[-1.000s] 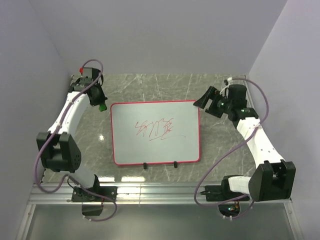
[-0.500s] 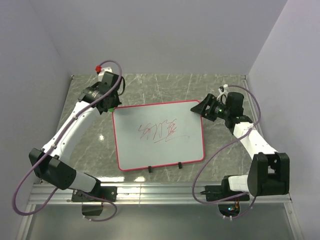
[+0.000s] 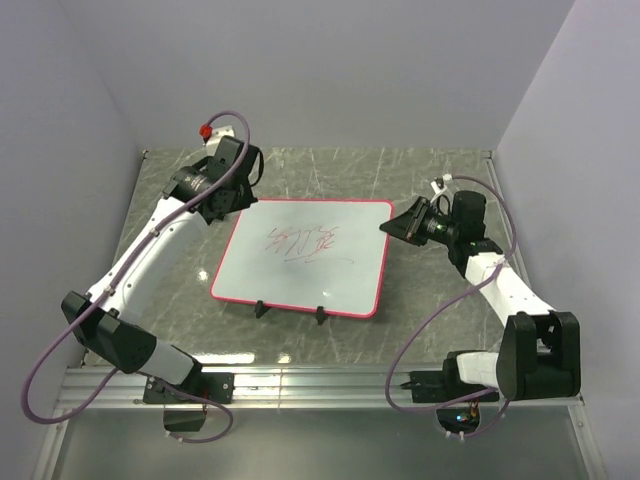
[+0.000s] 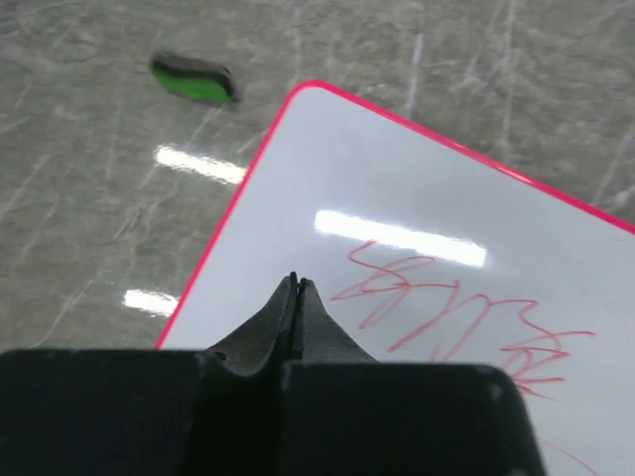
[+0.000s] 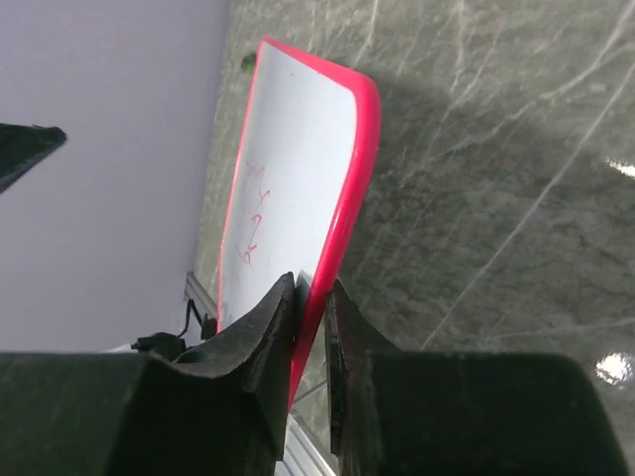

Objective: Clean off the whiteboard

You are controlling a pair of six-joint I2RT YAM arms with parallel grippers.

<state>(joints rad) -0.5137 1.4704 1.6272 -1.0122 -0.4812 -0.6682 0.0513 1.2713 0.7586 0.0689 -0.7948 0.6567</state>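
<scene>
jaws on the right clamp the red rim at the right edge of the whiteboard [image 3: 300, 262], which sits skewed mid-counter [image 3: 330, 175] with bare stone showing all round. left jaws are pressed together above its far-left corner, and a green eraser [image 4: 193, 77] lies on the counter beyond that corner.

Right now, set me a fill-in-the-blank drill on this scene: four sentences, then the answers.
1. The scribbles on the whiteboard are ____.
2. The right gripper is ____ on the whiteboard's frame.
3. The left gripper, closed above the whiteboard near a corner, holds ____.
4. The eraser lying on the table beyond that corner is ____.

Missing words: red; shut; nothing; green.
</scene>
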